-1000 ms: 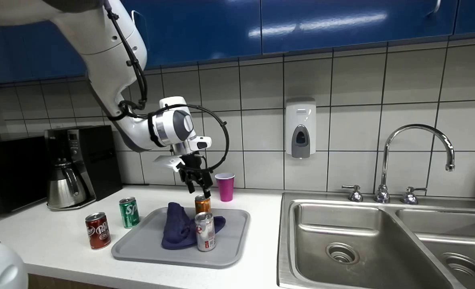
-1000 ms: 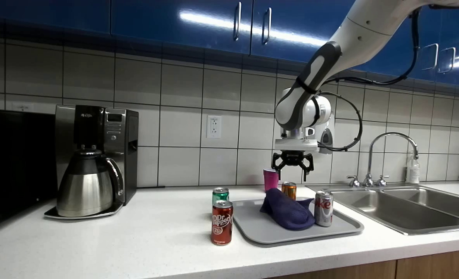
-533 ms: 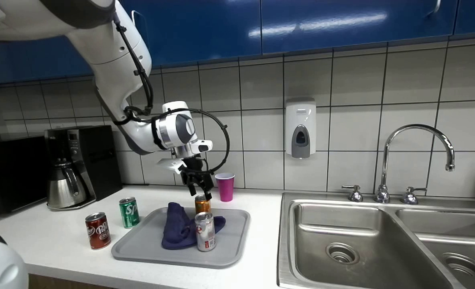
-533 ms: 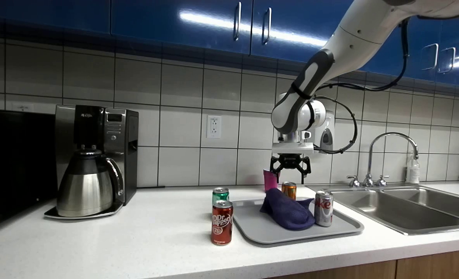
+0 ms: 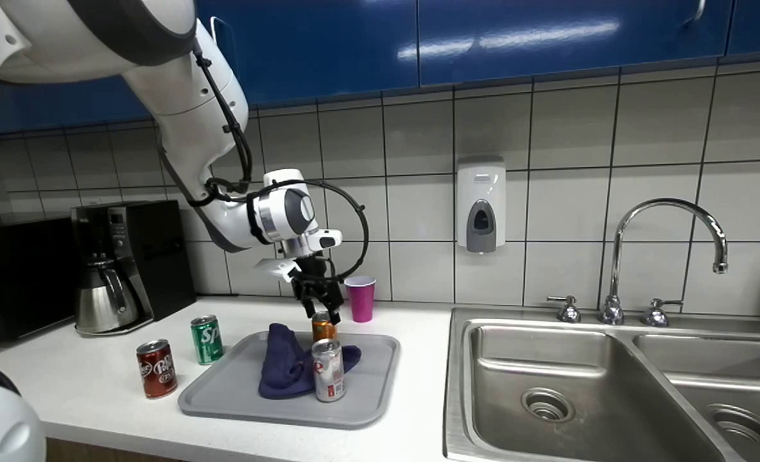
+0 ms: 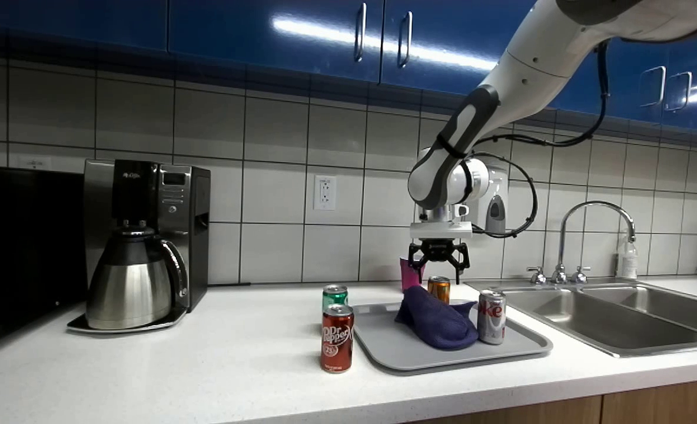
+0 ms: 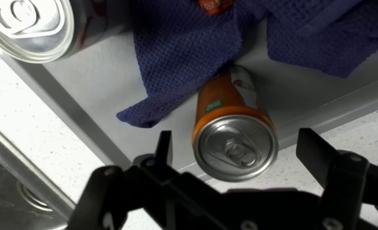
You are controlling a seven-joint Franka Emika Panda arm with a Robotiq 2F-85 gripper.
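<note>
**Hand (image 6: 440,277) hanging right over the orange can (image 7: 235,127)**

We are seeing the hand's fingers (image 7: 165,145) standing apart, with the top of the orange can showing between them in the wrist view and a gap showing on each side. We are not making out whether the fingers are reaching below its rim. Under the hand, the orange can is standing upright on the tray (image 5: 226,398), near an edge, and the cloth (image 6: 440,324) is lying just beside it. The Coke (image 6: 491,318) is standing on the tray too, right of the hand in an exterior view. Behind the hand there, the cup (image 6: 408,277) is standing on the counter (image 6: 207,365). Left of the hand in both exterior views, the Sprite (image 5: 207,340), the Dr Pepper (image 6: 337,341) and the coffee maker (image 6: 175,229) are standing; well to its right, the sink (image 5: 547,356) is showing.
</note>
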